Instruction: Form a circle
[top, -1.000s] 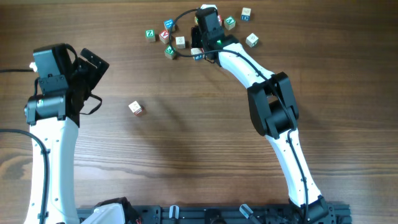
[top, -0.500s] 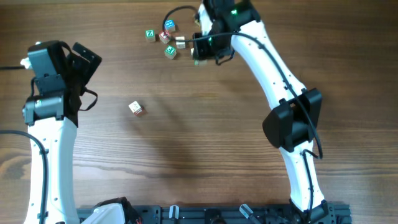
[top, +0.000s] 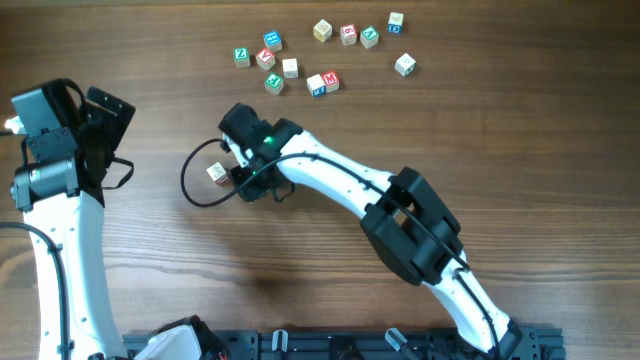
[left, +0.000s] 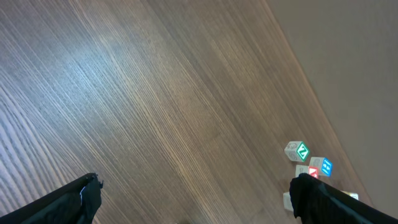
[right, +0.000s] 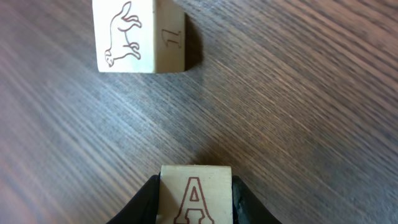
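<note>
My right pincer (right: 196, 208) grips the A cube (right: 196, 190) low over the worktop (right: 286, 93) — just short of the animal cube (right: 140, 34), apparently not touching. My left pincer (left: 199, 198) gapes wide — well apart.

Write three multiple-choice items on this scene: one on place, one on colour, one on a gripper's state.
1. The lone animal cube lies: A) among the top cubes B) just ahead of the right gripper C) under the left arm.
2. The letter on the held cube is: A) green B) blue C) dark red.
3. The left gripper is: A) open, empty B) shut on a cube C) shut, empty.
B: right wrist view shows it apart, ahead; C: the A is outlined dark red; A: fingers wide, bare table between.
</note>
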